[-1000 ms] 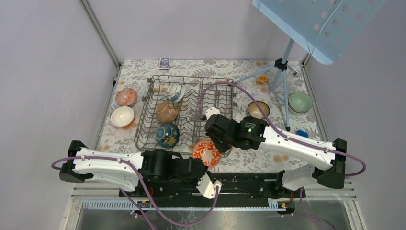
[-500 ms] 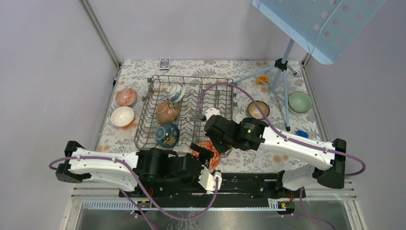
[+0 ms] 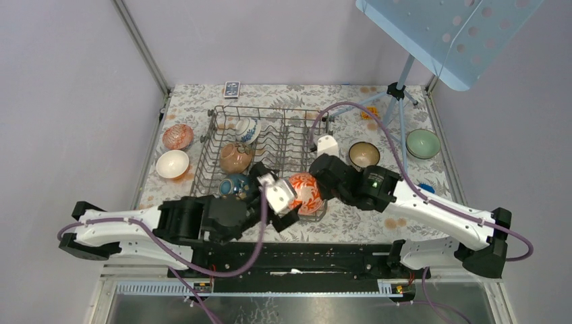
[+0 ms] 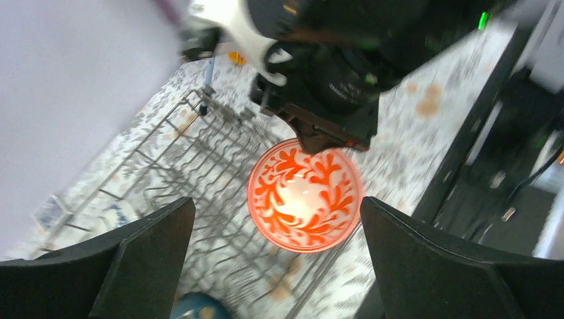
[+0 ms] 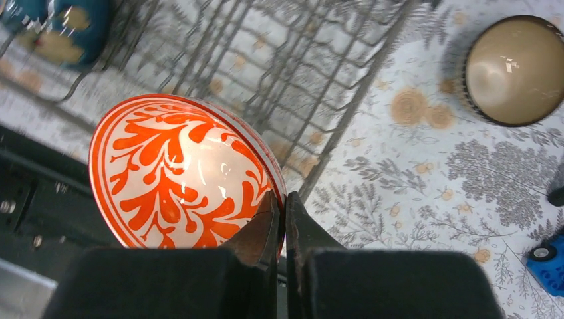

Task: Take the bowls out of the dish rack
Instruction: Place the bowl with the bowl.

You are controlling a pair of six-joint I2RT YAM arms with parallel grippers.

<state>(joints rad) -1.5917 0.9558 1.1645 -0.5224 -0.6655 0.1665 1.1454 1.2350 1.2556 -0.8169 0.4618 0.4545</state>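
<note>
Pinching bowl [image 5: 173, 173] rim at rack [image 3: 295, 128] edge.

We see the right gripper [image 5: 281, 205] at bottom center, its two dark fingers pressed together on the rim of the orange-and-white bowl [image 5: 179, 169]. Bowl is tilted, leafy orange inside facing the camera, glare on the glaze. Behind it the dish rack [image 5: 279, 60] runs across the top, grey wires blurred, corner near the bowl's right side. A blue bowl [image 5: 63, 30] with gold patches sits in the rack, top left, partly cropped. Floral surface [image 5: 412, 193] fills the right half. A beige bowl [image 5: 515, 70] with a dark outer wall stands upright on it, upper right. A blue object [image 5: 549, 266] is cut off at the right edge; we can't identify it. Black frame [image 5: 30, 199] lower left.
</note>
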